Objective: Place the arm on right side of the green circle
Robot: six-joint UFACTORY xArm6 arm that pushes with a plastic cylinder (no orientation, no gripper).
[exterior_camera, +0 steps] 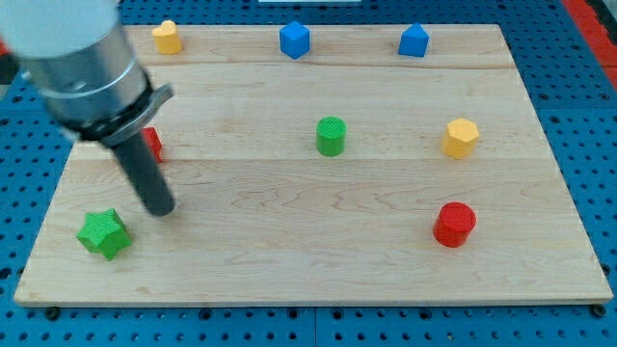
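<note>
Green circle (331, 136) sits near desk (289, 260) centre, upright, alone. Leftmost: green star (104, 233), my tip (160, 208) just beside it to its upper right; red block (151, 144) half hidden behind rod. No claw fitted, nothing held. Rightward: yellow hexagon (461, 138), red cylinder (454, 225).

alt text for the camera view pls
My tip rests at the wooden board's left, just above-right of a green star, far left of the green circle. Other blocks lie scattered around.
</note>
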